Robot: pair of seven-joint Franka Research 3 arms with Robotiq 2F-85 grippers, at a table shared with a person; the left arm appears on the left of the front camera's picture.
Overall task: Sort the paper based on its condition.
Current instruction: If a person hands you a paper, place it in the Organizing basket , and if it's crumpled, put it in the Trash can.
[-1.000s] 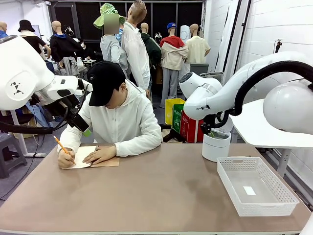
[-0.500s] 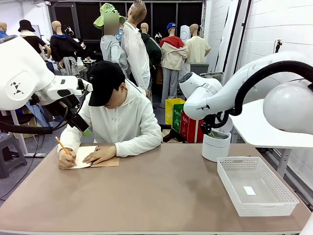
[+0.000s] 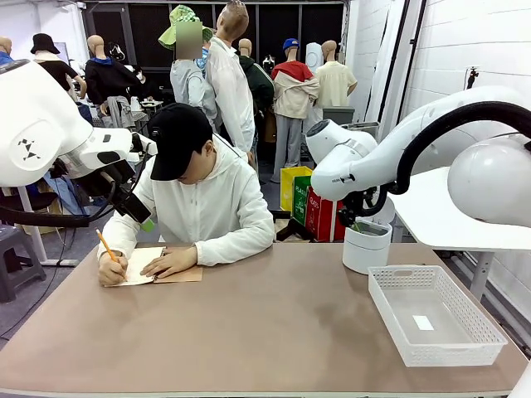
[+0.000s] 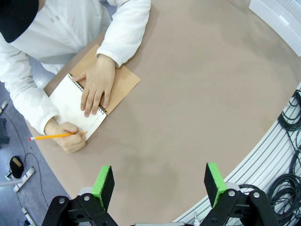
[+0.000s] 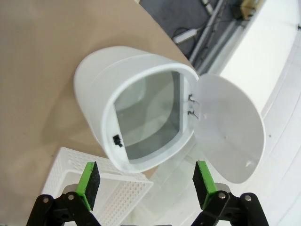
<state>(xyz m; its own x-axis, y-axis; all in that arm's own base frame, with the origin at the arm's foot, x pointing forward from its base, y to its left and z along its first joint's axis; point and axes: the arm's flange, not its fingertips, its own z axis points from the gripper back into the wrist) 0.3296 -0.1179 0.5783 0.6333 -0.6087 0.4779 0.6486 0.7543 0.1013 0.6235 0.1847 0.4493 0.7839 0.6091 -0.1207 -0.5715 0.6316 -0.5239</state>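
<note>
Near right, white lattice-walled rectangular plastic basket (image 3: 452, 352) on smooth tan tabletop (image 3: 274, 332). Beyond, glossy round white bin (image 5: 94, 94), lid open, below right gripper (image 5: 146, 181), jaws spread wide; left gripper (image 4: 160, 181) likewise gaping. Far left, thin white paper (image 4: 68, 101) on brown-cardboard spiral notebook (image 4: 124, 80), under person's hand (image 4: 96, 84).

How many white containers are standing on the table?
2: a round bin at the far right edge, and a mesh basket nearer the camera on the right. None seems to be hidden.
</note>
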